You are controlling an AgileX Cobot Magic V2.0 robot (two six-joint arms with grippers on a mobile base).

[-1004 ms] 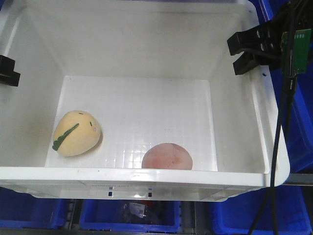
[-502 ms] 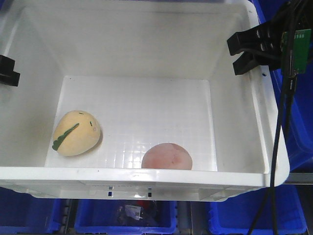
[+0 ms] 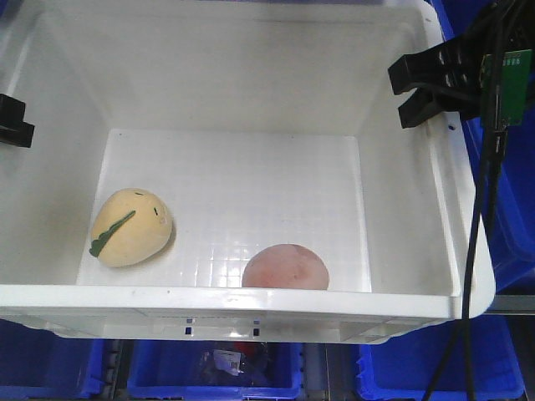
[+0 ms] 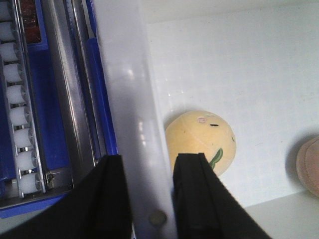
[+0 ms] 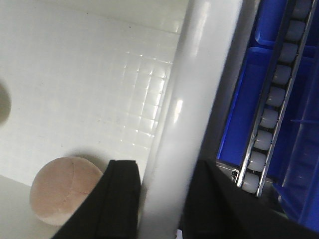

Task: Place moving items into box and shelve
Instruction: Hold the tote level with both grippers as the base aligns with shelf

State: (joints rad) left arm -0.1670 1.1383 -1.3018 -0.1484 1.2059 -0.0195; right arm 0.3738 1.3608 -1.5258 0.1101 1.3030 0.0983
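The white box [image 3: 251, 299] fills the front view, carried between my two grippers. On its floor lie the moving items. The pale yellow ball with a green leaf strip [image 3: 131, 226] is at the left. The pinkish-brown ball [image 3: 285, 267] rests against the near wall. My left gripper [image 3: 15, 123] is shut on the box's left rim [image 4: 129, 89], one finger outside, one inside near the yellow ball [image 4: 199, 137]. My right gripper [image 3: 418, 90] is shut on the right rim [image 5: 194, 74], above the pinkish ball [image 5: 62, 191].
Blue plastic bins [image 3: 209, 368] sit under the box and to its right [image 3: 510, 217]. Shelf roller rails [image 4: 17, 99] [image 5: 271, 114] run just outside both rims. A green circuit board [image 3: 506, 83] and black cables [image 3: 476, 251] hang at the right.
The box, balls and grippers hold their places in view. The contents of the blue bin below have drifted slightly left.
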